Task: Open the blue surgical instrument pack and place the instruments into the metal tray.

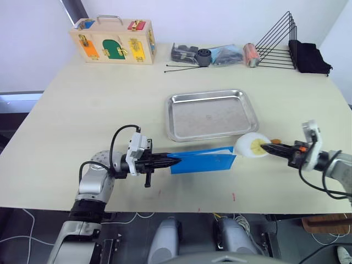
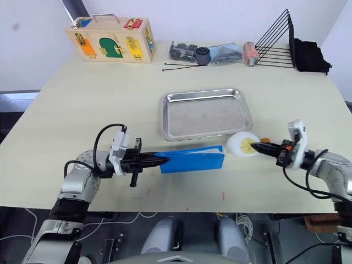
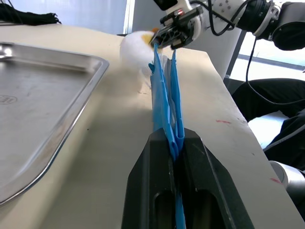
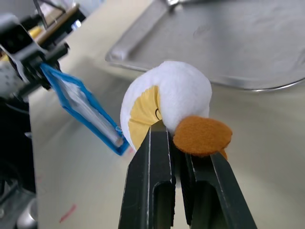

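Left wrist view: the left gripper (image 3: 175,143) is pinching one end of the blue surgical instrument pack (image 1: 202,161), held on edge just off the table (image 1: 82,99). At the far end the right gripper (image 1: 268,147) is clamped on a white plush toy (image 1: 250,146). The pack could sag or spill instruments short of the empty metal tray (image 1: 210,114) behind it. Further back are a wooden latch box (image 1: 114,41) and a wire rack (image 1: 278,41).
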Motion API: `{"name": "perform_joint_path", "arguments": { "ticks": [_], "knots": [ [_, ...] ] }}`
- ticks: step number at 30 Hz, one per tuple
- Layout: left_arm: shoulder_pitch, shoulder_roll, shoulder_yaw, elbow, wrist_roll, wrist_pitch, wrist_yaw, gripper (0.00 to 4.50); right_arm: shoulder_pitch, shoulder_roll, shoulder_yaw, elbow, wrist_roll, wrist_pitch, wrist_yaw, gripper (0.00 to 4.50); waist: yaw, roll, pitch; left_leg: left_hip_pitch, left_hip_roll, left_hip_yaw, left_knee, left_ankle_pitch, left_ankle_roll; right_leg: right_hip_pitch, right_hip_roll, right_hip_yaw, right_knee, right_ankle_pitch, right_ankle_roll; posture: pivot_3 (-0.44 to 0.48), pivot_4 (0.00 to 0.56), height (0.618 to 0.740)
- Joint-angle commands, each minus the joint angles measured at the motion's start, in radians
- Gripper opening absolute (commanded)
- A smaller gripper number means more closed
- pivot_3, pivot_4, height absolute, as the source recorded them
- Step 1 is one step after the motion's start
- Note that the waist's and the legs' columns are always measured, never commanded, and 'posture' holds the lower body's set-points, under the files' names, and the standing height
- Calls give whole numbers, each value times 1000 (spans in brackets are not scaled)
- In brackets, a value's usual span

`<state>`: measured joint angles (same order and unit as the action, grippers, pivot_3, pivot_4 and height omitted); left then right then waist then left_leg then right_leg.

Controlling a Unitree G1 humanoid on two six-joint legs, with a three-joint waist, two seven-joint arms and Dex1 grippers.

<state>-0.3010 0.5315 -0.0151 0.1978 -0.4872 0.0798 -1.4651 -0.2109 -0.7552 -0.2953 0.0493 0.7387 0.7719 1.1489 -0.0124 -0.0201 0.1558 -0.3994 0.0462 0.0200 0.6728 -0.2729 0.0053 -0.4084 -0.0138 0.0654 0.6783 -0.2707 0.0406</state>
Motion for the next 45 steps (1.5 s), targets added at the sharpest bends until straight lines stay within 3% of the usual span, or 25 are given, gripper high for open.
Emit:
{"name": "perform_joint_path", "arguments": {
  "ticks": [1,10,19,27,35,45],
  "knots": [
    [-24,-2,-9,10,12,-22,-11,0,-15,-24,-119,-28,115,67,-13,102,-2,0,0,0,0,0,0,0,0,0,0,0,0,0,0,0,150,740],
    [-76,-24,-35,75,37,-51,-22,0,-82,12,-237,-92,398,281,-140,102,-3,0,0,0,0,0,0,0,0,0,1,0,0,0,0,0,150,740],
    [-110,-33,-44,118,51,-68,-35,0,-175,77,-176,-222,510,311,-271,102,-3,0,0,-1,0,-1,0,0,0,0,1,0,0,0,0,0,150,740],
    [-130,-45,-55,147,64,-80,-42,0,-239,103,68,-331,333,195,-214,102,-3,0,0,-1,0,-1,0,0,0,0,1,0,0,0,0,0,150,740],
    [-143,-58,-55,162,77,-85,-49,0,-359,278,348,-268,79,-21,-159,102,-2,0,0,-1,0,-2,0,0,0,-1,1,-1,0,0,0,0,150,740],
    [-129,-60,-53,153,81,-86,-43,0,-399,419,421,-243,-13,-124,-161,102,-3,0,0,-2,0,-2,0,0,0,-1,1,-2,0,0,0,0,150,740]
  ]
}}
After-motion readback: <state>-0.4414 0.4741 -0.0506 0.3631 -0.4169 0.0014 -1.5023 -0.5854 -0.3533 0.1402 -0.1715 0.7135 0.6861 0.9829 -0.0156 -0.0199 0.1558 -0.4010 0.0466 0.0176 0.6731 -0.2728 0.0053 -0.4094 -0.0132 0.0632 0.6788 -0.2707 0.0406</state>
